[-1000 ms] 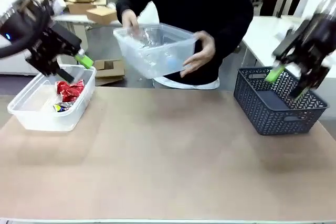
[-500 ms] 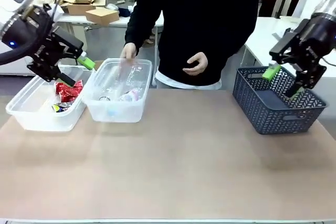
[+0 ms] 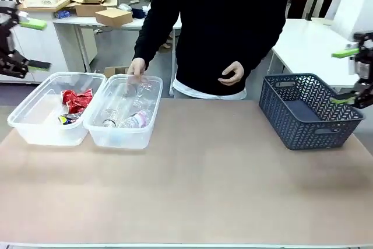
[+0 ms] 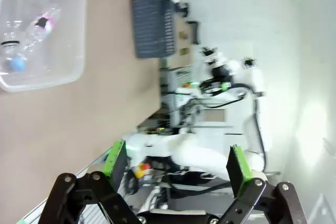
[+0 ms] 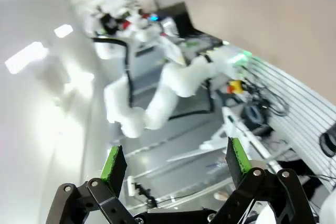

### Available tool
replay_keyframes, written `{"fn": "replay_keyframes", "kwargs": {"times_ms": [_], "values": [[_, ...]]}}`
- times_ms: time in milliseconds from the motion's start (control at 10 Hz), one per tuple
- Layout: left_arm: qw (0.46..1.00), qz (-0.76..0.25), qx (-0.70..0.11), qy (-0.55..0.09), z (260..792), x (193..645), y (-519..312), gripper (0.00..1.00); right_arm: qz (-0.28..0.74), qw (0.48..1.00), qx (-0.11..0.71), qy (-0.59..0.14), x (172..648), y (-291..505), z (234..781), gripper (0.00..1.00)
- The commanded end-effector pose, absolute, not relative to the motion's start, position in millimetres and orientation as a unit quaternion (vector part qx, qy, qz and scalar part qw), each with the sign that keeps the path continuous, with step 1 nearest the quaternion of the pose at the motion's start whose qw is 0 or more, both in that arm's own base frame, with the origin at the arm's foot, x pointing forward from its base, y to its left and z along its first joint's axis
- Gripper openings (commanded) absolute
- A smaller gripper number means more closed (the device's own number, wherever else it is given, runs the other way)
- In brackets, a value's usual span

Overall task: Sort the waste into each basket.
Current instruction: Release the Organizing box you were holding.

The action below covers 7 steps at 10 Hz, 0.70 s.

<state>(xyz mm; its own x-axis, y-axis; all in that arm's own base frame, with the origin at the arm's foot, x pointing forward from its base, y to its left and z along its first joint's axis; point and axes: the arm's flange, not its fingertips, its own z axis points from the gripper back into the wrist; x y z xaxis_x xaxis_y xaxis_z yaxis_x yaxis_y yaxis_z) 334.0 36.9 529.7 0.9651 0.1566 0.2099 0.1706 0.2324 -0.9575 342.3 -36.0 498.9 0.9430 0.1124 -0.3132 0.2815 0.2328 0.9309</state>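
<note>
Two clear baskets stand side by side at the table's far left. The left basket (image 3: 44,132) holds red and multicoloured cans (image 3: 76,100). Clear bottles (image 3: 131,118) lie in the right basket (image 3: 119,138), and the person's hand (image 3: 137,68) rests at its far rim. My left gripper (image 3: 34,44) hangs open and empty above and left of the baskets. At the right edge, beyond the dark basket, my right gripper (image 3: 347,77) is open and empty. The left wrist view has its open gripper (image 4: 176,163), with the bottle basket (image 4: 63,72) and a bottle (image 4: 37,24) far off. The right wrist gripper (image 5: 176,163) is open, facing away from the table.
A dark blue-grey lattice basket (image 3: 309,115) stands at the table's right, seen also as a dark basket (image 4: 152,24) from the left wrist. The person in black stands at the far side, the other hand (image 3: 233,74) held at the waist. Bare brown table (image 3: 204,185) spreads across the middle and front.
The person has set the bottle basket down beside the can basket. Both arms have drawn outward to the picture's edges, away from the baskets.
</note>
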Motion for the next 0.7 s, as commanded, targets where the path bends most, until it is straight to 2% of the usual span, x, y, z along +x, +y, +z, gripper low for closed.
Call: {"fn": "replay_keyframes", "kwargs": {"times_ms": [0, 600], "values": [[0.805, -0.019, -0.581, -0.122, 533.4, 341.7, 15.6, 1.00, -0.030, 0.799, 0.576, 0.167, 349.3, -16.7, 505.1, 1.00], [0.805, -0.019, -0.581, -0.122, 533.4, 341.7, 15.6, 1.00, -0.030, 0.799, 0.576, 0.167, 349.3, -16.7, 505.1, 1.00]]}}
